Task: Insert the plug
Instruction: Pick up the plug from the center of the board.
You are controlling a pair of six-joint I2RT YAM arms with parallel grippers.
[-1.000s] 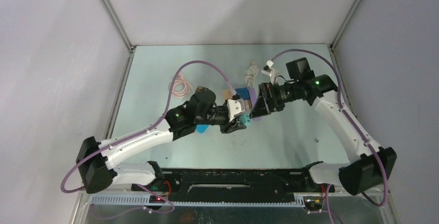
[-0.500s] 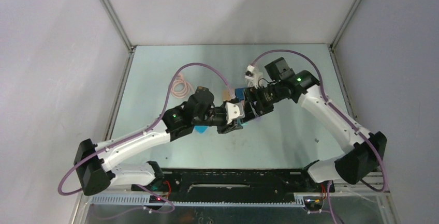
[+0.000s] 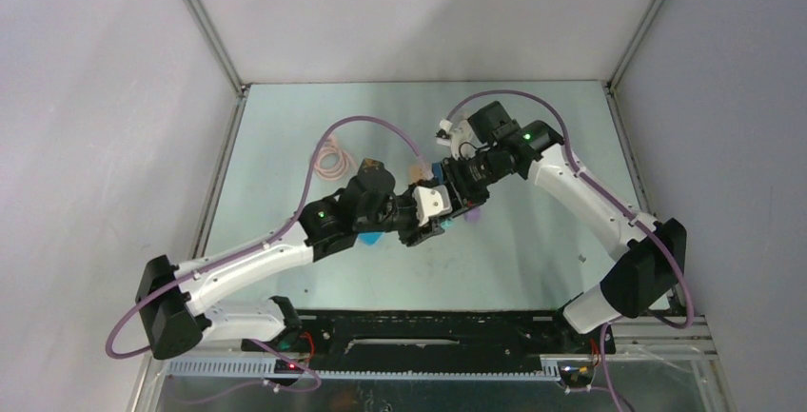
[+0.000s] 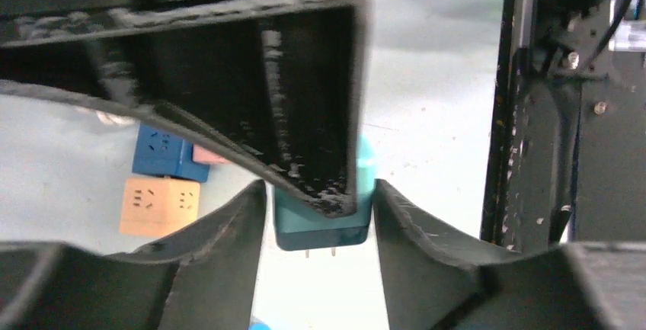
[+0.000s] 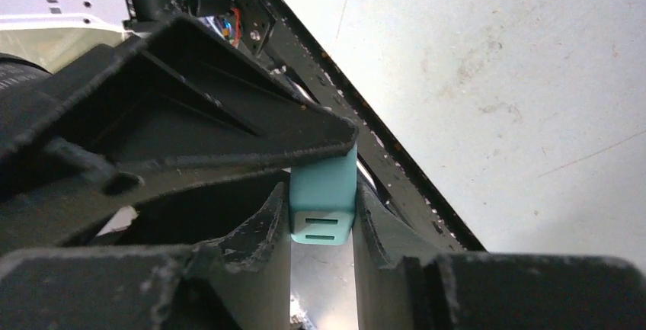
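With both arms meeting in mid-table, here's the grip: the left gripper point(image 4: 318, 200) is opening around the teal plug point(image 4: 320, 231), one finger at each flank. Its two metal prongs poke back toward the left wrist camera. And the right gripper point(image 5: 321, 200) has it now! Its fingers squeeze the sides of the other end, where the face with two slots looks straight at the right wrist camera. In the left wrist view, a black right finger lies across the top of the plug.

Now the landmark, the blue socket cube point(image 4: 160, 151). From above, the plug is just on the near side of it. How high it sits above the table point(image 3: 533, 241) I cannot tell. An orange socket cube point(image 4: 158, 206) sits touching the blue one. A pink piece point(image 4: 209, 156) peeks out just beside it, toward the plug. Well left of the blue cube in the top view lies a coil of pale pink cable point(image 3: 330, 157).
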